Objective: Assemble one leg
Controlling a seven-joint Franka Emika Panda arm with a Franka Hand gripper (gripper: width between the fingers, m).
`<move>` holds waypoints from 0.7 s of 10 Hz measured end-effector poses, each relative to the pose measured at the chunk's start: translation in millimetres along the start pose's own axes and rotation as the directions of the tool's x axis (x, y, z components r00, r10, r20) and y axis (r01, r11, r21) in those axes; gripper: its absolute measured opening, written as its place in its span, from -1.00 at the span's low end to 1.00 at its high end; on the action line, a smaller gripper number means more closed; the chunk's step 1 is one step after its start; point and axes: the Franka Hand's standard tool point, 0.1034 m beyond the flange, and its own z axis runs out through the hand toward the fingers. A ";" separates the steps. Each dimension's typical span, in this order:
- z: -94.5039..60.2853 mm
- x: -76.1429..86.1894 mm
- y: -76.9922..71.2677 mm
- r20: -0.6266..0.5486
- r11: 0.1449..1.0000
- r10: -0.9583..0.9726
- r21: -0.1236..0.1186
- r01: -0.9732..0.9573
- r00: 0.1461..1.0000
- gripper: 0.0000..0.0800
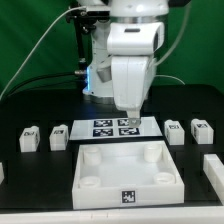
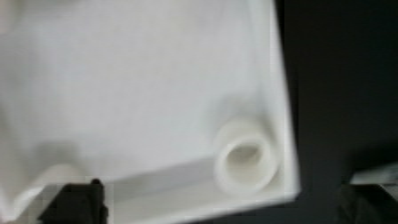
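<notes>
Exterior view: white two-finger gripper (image 1: 128, 113) hangs above the 12 o'clock edge of the large white square top (image 1: 100, 185), holding nothing. Wrist view: fingertips (image 2: 79, 198) spread wide over the top's round corner socket (image 2: 246, 163). Nearest small white tagged plastic leg (image 1: 174, 131) sits on the black table (image 1: 40, 195) at the top's 2 o'clock, well apart from the gripper.

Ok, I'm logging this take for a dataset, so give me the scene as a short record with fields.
gripper: open, holding nothing, over the far edge of the square top
legs: four, loose on the table, two on each side of the marker board
square top: flat on the table
corner socket: empty
legs fitted: none
</notes>
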 end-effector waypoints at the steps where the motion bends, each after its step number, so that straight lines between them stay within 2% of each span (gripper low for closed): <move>1: 12.1 -10.2 -8.3 -0.007 0.998 -0.066 -0.013 0.066 0.998 0.62; 2: 25.8 -15.7 -10.5 -0.015 0.997 -0.075 -0.017 0.075 0.997 0.62; 5: 61.3 -16.6 -8.6 -0.032 0.998 -0.063 0.010 0.064 0.997 0.62; 7: 69.5 -17.7 -8.0 -0.036 0.998 -0.056 0.021 0.057 0.998 0.62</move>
